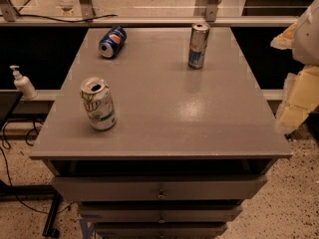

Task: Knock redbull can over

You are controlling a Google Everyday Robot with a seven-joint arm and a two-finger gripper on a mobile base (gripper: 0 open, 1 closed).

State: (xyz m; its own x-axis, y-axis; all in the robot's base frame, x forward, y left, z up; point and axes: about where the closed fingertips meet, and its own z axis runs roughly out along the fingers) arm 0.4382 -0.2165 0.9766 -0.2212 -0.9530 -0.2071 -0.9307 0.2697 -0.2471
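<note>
Table (164, 118) — redbull can (198, 46), green can (98, 103) upright, Pepsi can (112, 42) tipped; gripper (298, 96) rt.

Blurred gripper (298, 91) at rt edge, partly off-frame; btm drawer (159, 229) cropped.

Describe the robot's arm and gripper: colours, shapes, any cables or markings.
Only part shows, at the right edge of the view. The arm is a bulky, rounded white shell with a cream-yellow patch. Below it, just right of the table, what looks like the gripper is a pale yellow, blocky, angular piece. No cables, markings or labels can be made out on either.
</note>
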